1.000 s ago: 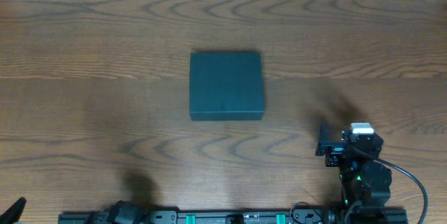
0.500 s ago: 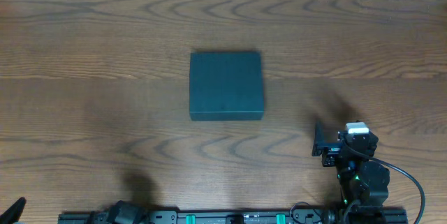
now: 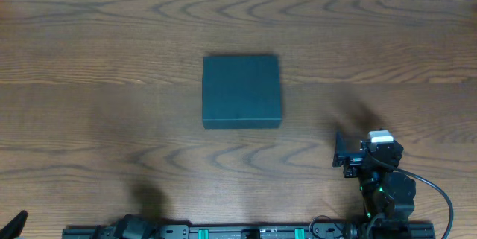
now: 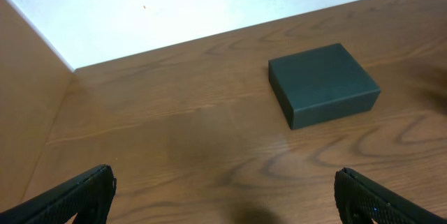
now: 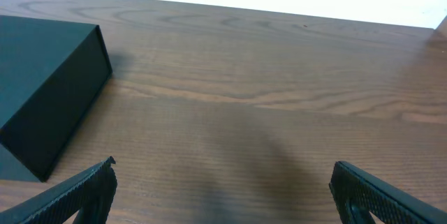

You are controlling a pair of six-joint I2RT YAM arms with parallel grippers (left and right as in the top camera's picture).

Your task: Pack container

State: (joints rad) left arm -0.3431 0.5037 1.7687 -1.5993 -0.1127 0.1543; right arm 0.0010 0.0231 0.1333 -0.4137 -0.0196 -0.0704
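Observation:
The container point(image 3: 242, 91) is a dark teal-green square box with its lid shut, lying flat at the middle of the wooden table. It shows at the upper right in the left wrist view point(image 4: 325, 84) and at the left edge in the right wrist view point(image 5: 42, 91). My right gripper point(image 3: 341, 150) is open and empty, low at the front right, well apart from the box; its fingers point(image 5: 223, 166) frame bare wood. My left gripper point(image 4: 223, 175) is open and empty, far from the box at the front left.
The wooden table point(image 3: 112, 60) carries nothing but the box. A pale wall runs along its far edge point(image 4: 174, 8). The arm mount rail point(image 3: 246, 231) lies along the front edge. No tools or items for packing are in view.
My right gripper has shifted slightly left. The box has not moved.

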